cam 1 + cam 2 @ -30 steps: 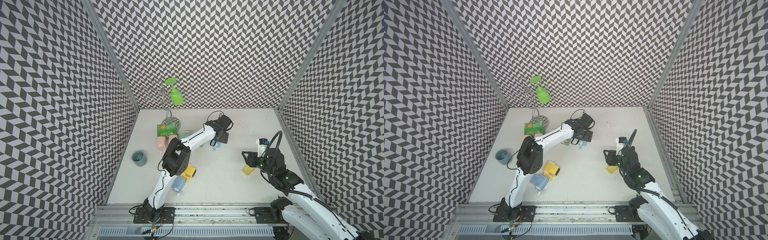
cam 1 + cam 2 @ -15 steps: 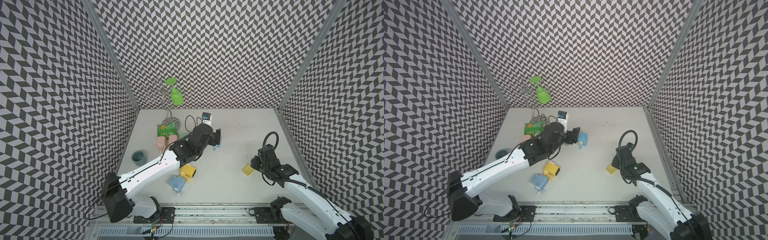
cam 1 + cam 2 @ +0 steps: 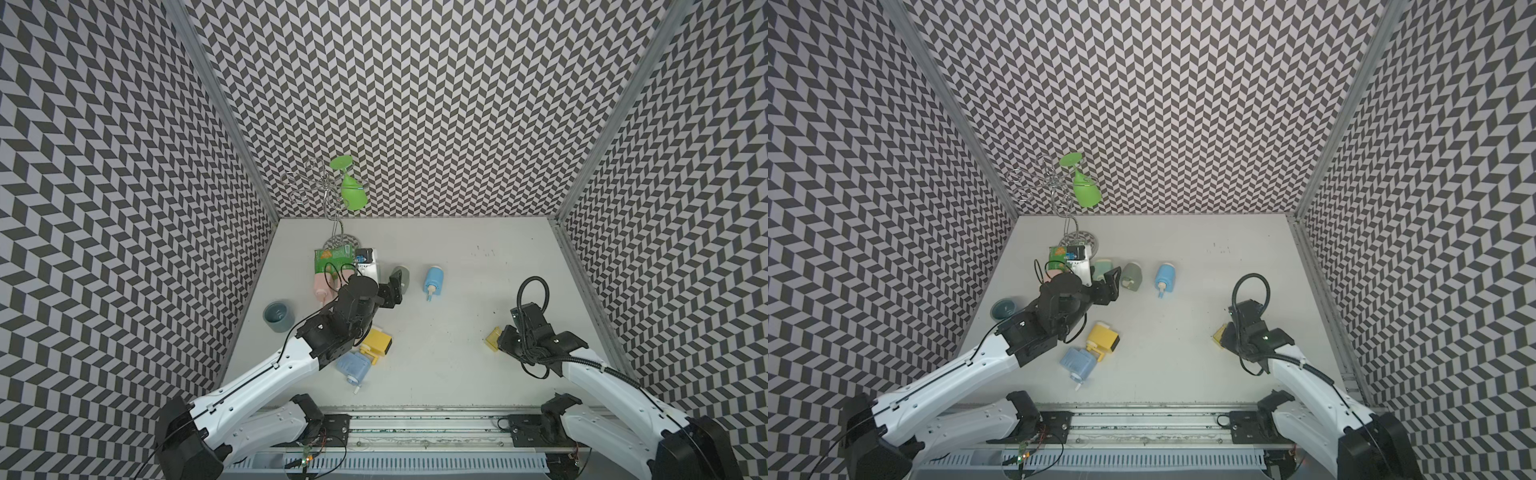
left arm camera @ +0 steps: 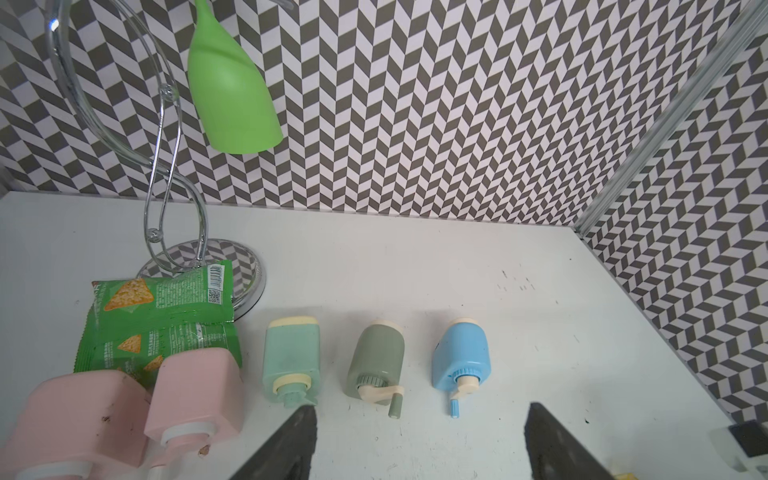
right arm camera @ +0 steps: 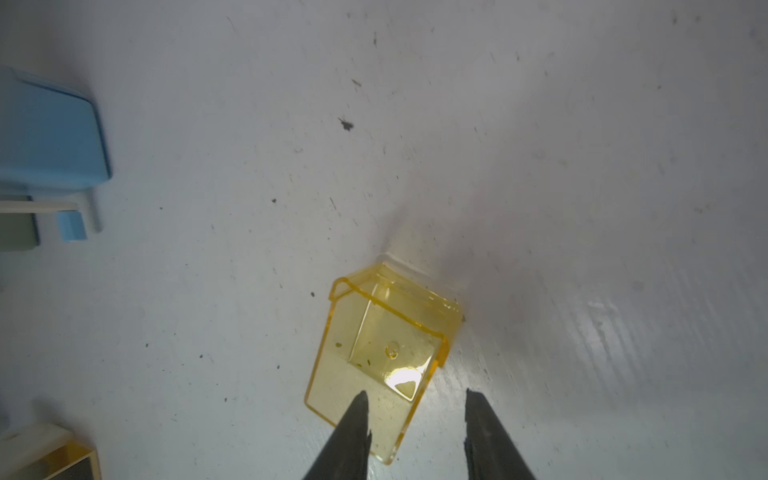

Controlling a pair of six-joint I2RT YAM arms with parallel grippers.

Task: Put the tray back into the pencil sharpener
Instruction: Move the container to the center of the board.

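The tray (image 5: 382, 357) is a clear yellow box lying on the white floor at the right (image 3: 493, 338) (image 3: 1218, 333). My right gripper (image 5: 415, 395) is low over it, open, with the tray's near side wall between the two fingertips; one finger (image 5: 357, 419) sits over the tray's floor. The yellow pencil sharpener (image 3: 377, 343) (image 3: 1102, 337) lies front of centre, its dark slot facing right. My left gripper (image 4: 420, 407) (image 3: 395, 286) is open and empty, hovering near a grey-green sharpener (image 4: 376, 361).
Blue (image 3: 433, 280), mint (image 4: 291, 357) and two pink sharpeners (image 4: 191, 395) lie in a row, a light-blue one (image 3: 353, 365) beside the yellow. A chip bag (image 3: 332, 257), a chrome rack with a green glass (image 3: 353, 193) and a teal cup (image 3: 278, 316) crowd the left.
My left arm has swung down and pulled its gripper back left from the blue sharpener. My right gripper has come down onto the tray and its jaws have narrowed.
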